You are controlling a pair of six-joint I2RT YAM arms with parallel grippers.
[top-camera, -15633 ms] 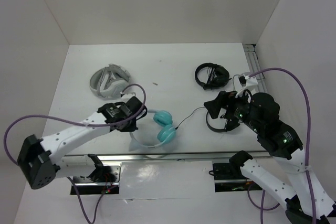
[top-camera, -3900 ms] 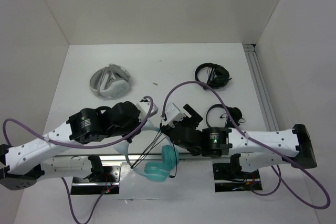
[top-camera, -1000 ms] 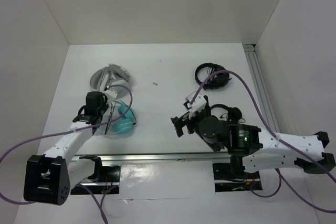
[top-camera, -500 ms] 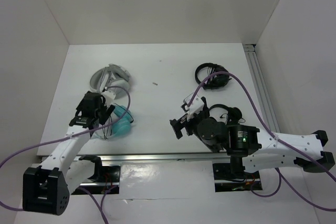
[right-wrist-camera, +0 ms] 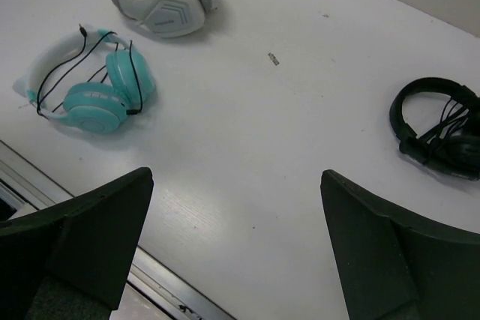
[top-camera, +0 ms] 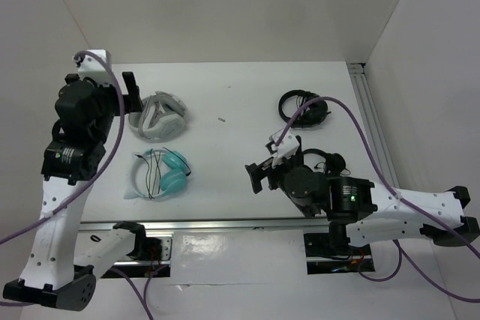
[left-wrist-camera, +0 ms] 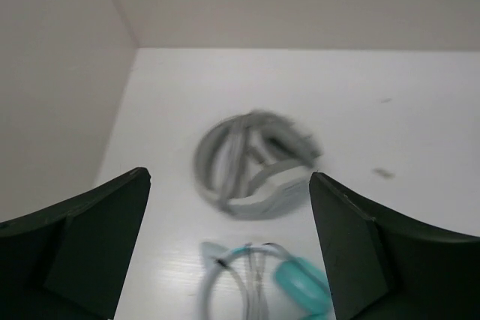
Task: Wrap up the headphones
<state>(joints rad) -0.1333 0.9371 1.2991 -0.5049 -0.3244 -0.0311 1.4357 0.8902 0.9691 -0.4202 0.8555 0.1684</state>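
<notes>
The headphones [top-camera: 161,174], with teal ear cups and a pale headband, lie flat on the white table at the left. Their thin black cable is looped across the band and cups [right-wrist-camera: 90,84]. My left gripper [top-camera: 121,99] is open and raised well above the table, back and left of them. In the left wrist view they show blurred at the bottom edge [left-wrist-camera: 300,286], below the empty gap of the left gripper [left-wrist-camera: 229,260]. My right gripper [top-camera: 260,166] is open over the table's middle, right of the headphones, and holds nothing [right-wrist-camera: 236,252].
Grey-white headphones [top-camera: 156,116] lie just beyond the teal pair. Black headphones [top-camera: 302,107] sit at the back right, and another black pair [top-camera: 319,166] lies partly under my right arm. A metal rail [top-camera: 225,224] runs along the near table edge.
My left gripper has opened, let go of the headphones and risen up and back to the far left. The headphones now lie flat on the table. The right arm has moved sideways.
</notes>
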